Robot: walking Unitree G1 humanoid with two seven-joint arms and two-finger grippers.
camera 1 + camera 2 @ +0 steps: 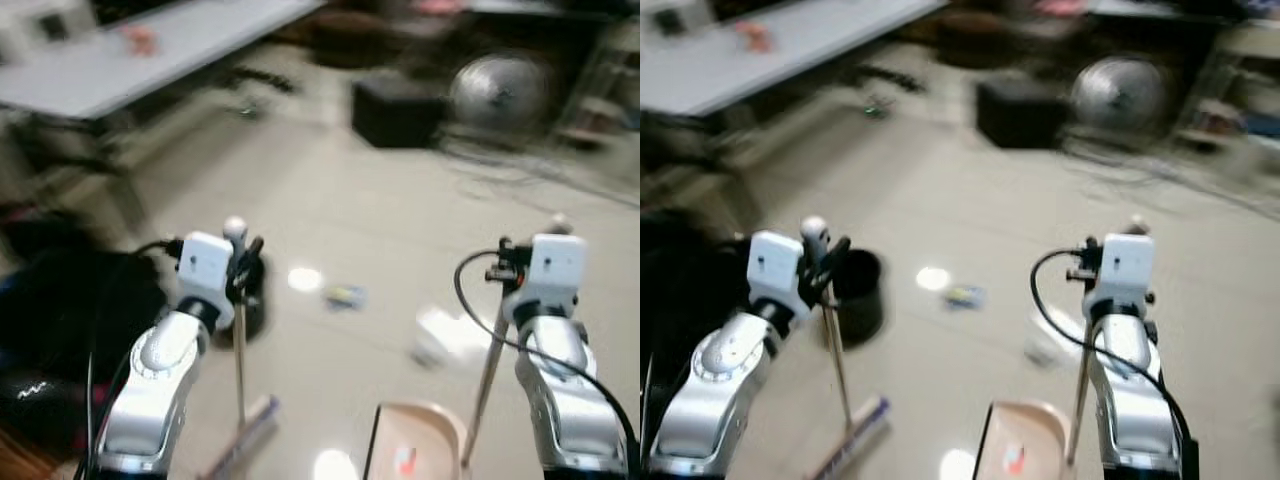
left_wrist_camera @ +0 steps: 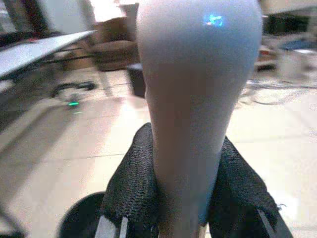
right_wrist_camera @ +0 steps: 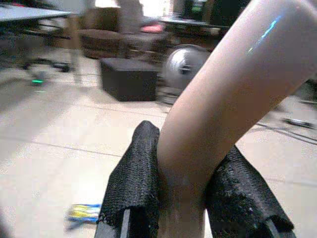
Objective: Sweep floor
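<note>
My left gripper (image 1: 243, 262) is shut on the top of a thin broom handle (image 1: 240, 370) whose pale brush head (image 1: 245, 432) rests on the floor below. In the left wrist view the black fingers (image 2: 133, 193) clamp the pale handle (image 2: 193, 99). My right gripper (image 1: 508, 262) is shut on the handle (image 1: 487, 380) of a beige dustpan (image 1: 415, 440) standing on the floor. On the tiles ahead lie a small blue-yellow wrapper (image 1: 345, 296) and a crumpled white piece of litter (image 1: 447, 337).
A black bin (image 1: 857, 295) stands just beyond my left gripper. Farther off are a grey table (image 1: 150, 50), a black box (image 1: 397, 110), a round fan (image 1: 500, 92) and cables (image 1: 540, 165) on the floor. A black bag (image 1: 60, 330) lies at the left.
</note>
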